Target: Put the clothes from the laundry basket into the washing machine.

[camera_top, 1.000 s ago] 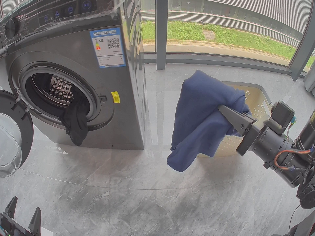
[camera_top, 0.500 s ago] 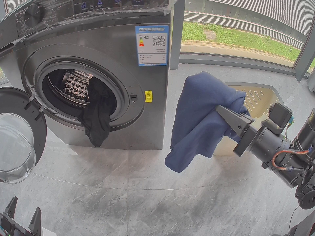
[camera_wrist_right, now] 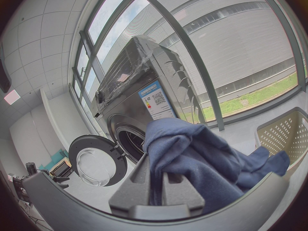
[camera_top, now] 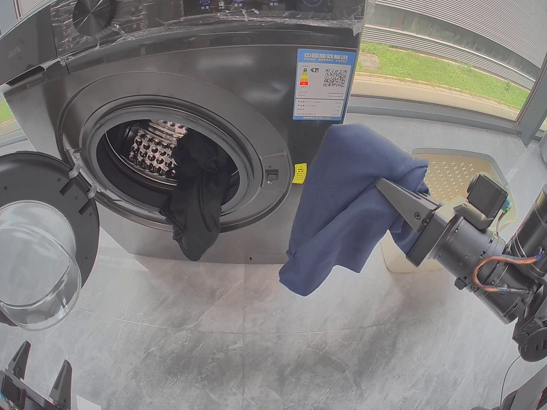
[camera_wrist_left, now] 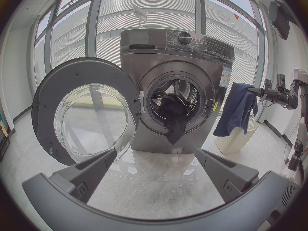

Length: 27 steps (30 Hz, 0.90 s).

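One blue garment hangs clenched in our right gripper, between washing machine and laundry basket | left gripper spread wide, empty | we should swing left, lift the trailing hem over the drum rim, release deep past the draped black garment.

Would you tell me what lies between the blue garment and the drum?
In the head view, only the washer's front panel, with its latch and yellow sticker, separates the blue garment from the drum, where a black garment hangs out.
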Tool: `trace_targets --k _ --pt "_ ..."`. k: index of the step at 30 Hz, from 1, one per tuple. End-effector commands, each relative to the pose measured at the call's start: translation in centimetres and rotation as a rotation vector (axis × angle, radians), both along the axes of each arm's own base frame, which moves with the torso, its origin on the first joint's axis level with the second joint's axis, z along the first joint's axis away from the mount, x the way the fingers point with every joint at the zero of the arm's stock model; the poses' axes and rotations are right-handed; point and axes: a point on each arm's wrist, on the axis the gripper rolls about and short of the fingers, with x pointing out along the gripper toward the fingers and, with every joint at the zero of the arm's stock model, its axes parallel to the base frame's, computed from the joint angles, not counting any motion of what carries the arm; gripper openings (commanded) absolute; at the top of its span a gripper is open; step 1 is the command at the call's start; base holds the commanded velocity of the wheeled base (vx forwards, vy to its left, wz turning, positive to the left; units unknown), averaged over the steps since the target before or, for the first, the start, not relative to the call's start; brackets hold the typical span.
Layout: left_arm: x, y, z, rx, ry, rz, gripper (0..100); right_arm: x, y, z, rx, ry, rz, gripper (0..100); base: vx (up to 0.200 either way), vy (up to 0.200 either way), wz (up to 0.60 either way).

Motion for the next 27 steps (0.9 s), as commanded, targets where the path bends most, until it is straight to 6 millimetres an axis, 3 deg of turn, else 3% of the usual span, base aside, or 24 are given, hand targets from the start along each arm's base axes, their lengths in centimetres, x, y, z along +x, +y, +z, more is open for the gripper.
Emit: trace_targets --k 1,9,15,27 --pt "0.01 0.00 -0.49 -0.001 0.003 0.000 100 0.07 -0.02 -0.06 -0.002 0.002 -0.002 0 -0.200 0.000 0.00" --pt "0.01 0.00 -0.49 -0.001 0.003 0.000 100 0.24 -0.06 -0.15 -0.003 0.005 -0.008 0 -0.200 0.000 0.00" --pt "0.01 0.00 -0.49 -0.001 0.003 0.000 100 0.28 -0.01 -0.22 -0.005 0.007 -0.008 0 0.000 0.000 0.00" --pt "0.01 0.00 -0.49 -0.001 0.003 0.000 100 0.56 -0.26 -0.28 -0.006 0.010 -0.025 0 0.000 0.200 0.00"
